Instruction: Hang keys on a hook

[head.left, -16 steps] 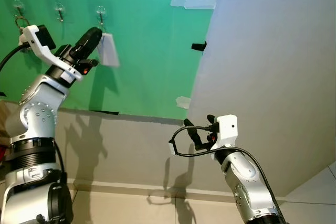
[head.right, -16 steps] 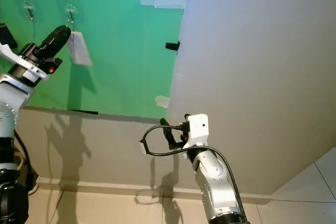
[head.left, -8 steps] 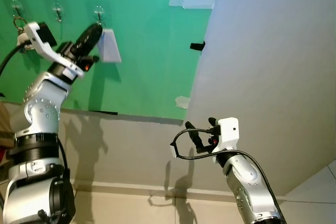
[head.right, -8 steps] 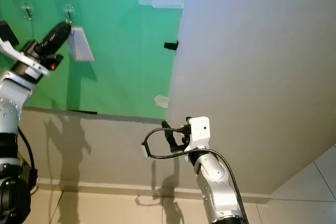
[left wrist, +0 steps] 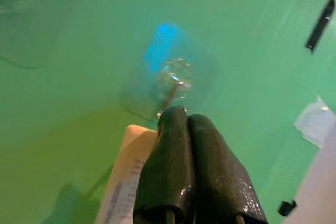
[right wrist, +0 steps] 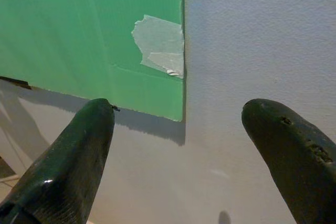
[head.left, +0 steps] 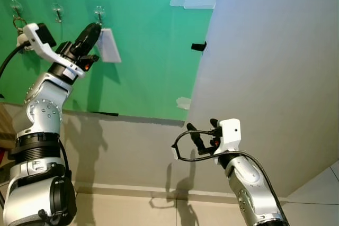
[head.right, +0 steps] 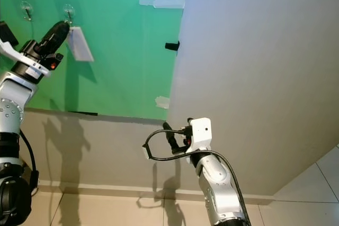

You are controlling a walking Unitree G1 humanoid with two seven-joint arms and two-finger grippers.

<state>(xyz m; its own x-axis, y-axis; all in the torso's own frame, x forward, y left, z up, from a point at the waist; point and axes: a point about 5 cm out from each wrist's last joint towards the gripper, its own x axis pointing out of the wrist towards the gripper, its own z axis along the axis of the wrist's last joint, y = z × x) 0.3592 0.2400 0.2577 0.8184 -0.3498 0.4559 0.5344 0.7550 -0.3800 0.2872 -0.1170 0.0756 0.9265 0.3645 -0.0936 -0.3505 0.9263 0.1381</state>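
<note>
The white flat key tag [head.left: 107,45] hangs up high on the big green board [head.left: 148,51], and it is the nearest thing to your left gripper [head.left: 93,29]. It slants down from the third clear round hook [head.left: 99,11], and its top end is right at that hook. You cannot tell from here if the ring is over the hook.

Your left gripper is up at the tag. Its two black fingers [left wrist: 181,166] are pressed tight together. In the left wrist view the tag peeks out from behind them and the clear hook sits just past their tips. You cannot tell if the fingers pinch the tag or only touch it.

Your right gripper [head.left: 201,133] is low down, in front of the grey wall [head.left: 265,78]. Its two fingers are spread wide apart and hold nothing. In the right wrist view they point at a bit of pale tape [right wrist: 159,45] on the edge of the green board.

Further along the board are two more clear hooks [head.left: 58,10], well apart from the tag. The far one [head.left: 17,10] has a small metal ring [head.left: 20,24] hanging on it.
</note>
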